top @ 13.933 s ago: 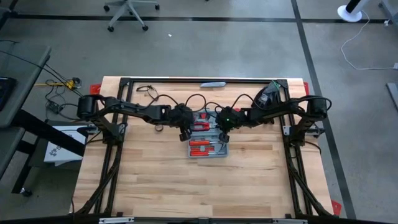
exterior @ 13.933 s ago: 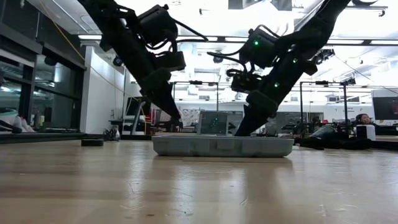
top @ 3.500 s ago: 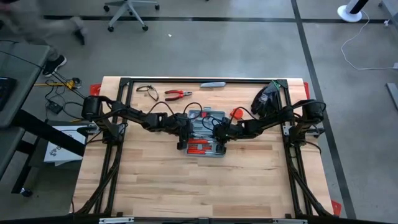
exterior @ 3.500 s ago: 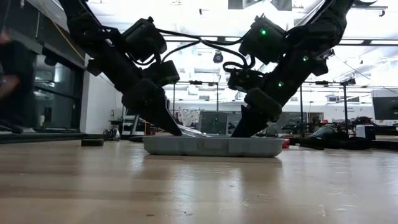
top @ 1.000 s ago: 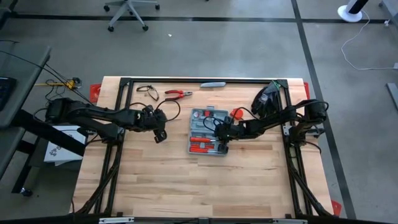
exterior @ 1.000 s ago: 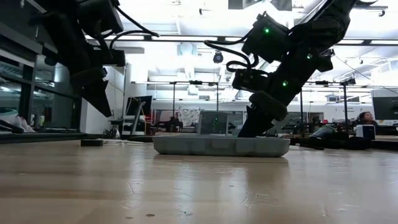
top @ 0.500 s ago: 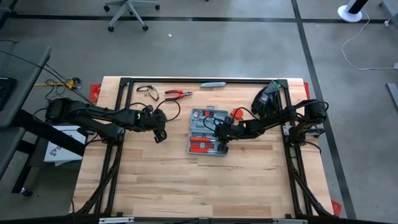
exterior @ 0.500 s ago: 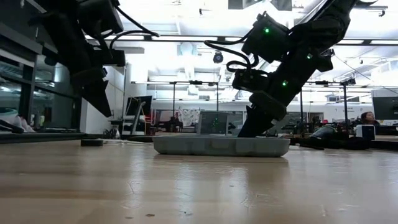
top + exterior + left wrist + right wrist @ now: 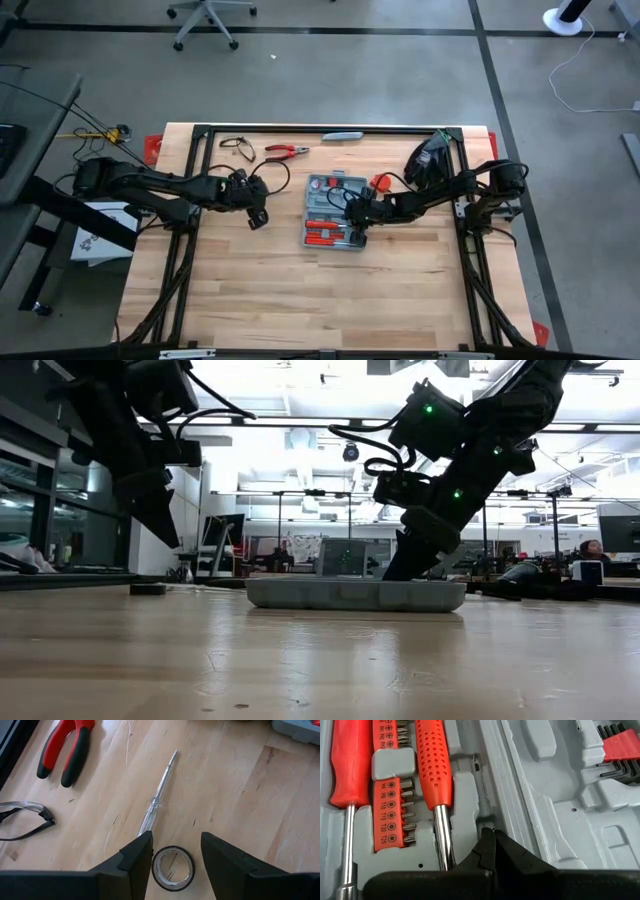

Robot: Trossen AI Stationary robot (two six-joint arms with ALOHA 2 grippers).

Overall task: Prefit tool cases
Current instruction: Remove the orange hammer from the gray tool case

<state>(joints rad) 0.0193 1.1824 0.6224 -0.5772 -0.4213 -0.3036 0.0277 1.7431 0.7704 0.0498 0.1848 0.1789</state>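
Over the tool case (image 9: 332, 210), your closed, empty right gripper (image 9: 492, 840) is nearest; open left gripper (image 9: 175, 852) sits well apart.

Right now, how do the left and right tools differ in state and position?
The left tool stands open above bare wood, over a roll of tape beside a clear-handled screwdriver, well left of the tool case. The right tool is shut, its tips down inside the open case next to a red-handled screwdriver. Neither holds anything; both are dark two-finger tools.
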